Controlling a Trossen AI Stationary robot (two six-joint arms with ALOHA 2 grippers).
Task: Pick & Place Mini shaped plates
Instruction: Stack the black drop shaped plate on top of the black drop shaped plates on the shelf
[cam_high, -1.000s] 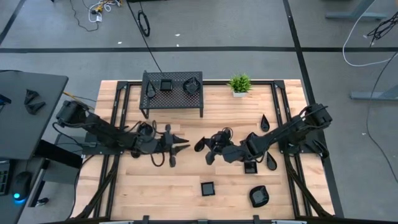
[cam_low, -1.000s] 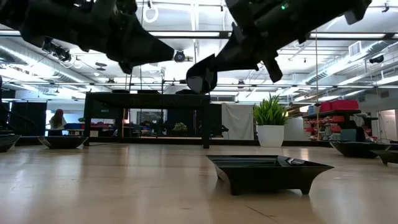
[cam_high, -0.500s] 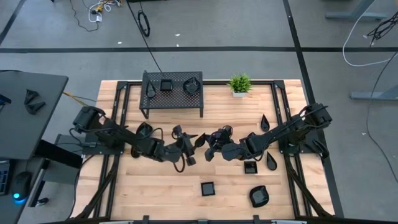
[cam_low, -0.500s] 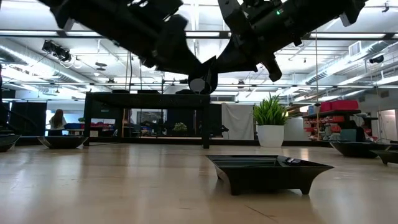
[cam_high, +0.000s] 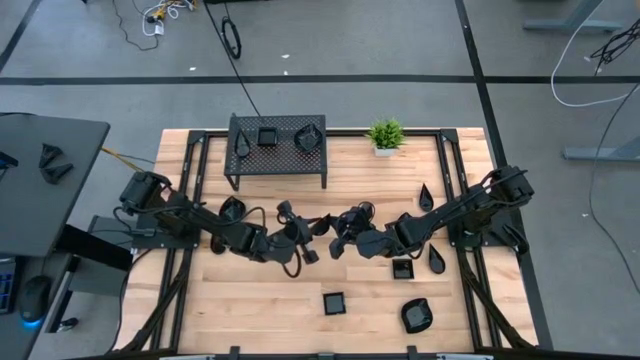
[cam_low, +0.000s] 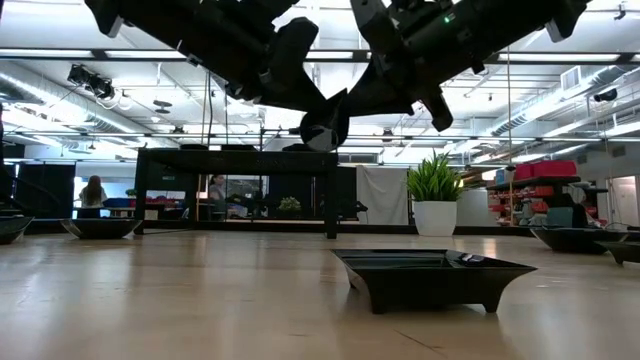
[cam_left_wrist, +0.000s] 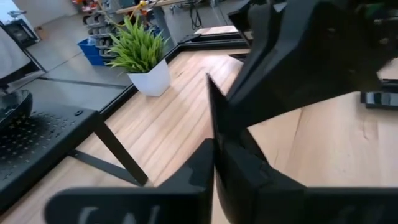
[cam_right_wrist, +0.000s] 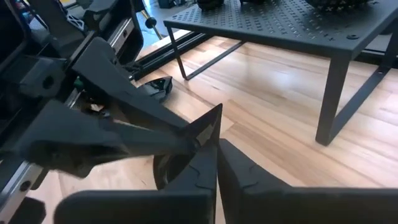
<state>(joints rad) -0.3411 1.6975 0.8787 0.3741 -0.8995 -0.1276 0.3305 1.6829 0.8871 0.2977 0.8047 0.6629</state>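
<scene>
One mini shaped plate (cam_high: 322, 228), a small glossy black teardrop dish, hangs above the table's middle between both grippers. My left gripper (cam_high: 312, 230) reaches it from the table's left and is closing on it. My right gripper (cam_high: 334, 238) comes from the right and is shut on it. In the low view the plate (cam_low: 325, 125) is high above the wood. Other mini plates lie on the table: a square one (cam_high: 334, 302), a rounded one (cam_high: 417, 315), a square one (cam_high: 403, 268) and teardrops (cam_high: 437, 258) (cam_high: 426, 195). My left gripper is closing on the plate's thin rim (cam_left_wrist: 210, 118) between its two fingers (cam_left_wrist: 193, 171), coming nearly level from the table's left. The plate is lifted clear and stands on edge. My right gripper pinches the opposite rim (cam_right_wrist: 211, 127) between its two fingers (cam_right_wrist: 249, 177), coming nearly level from the table's right; the plate is clear of the table.
A black perforated rack (cam_high: 277, 140) stands at the far edge with three plates on top. A small green potted plant (cam_high: 385, 135) is to its right. Another plate (cam_high: 231, 208) lies under the left arm. Bare wood lies near the front left.
My left gripper has gone toward the table's right, up to the plate that my right gripper holds, has turned on the way, and is closing on the plate. The right gripper and the plate have kept still.
</scene>
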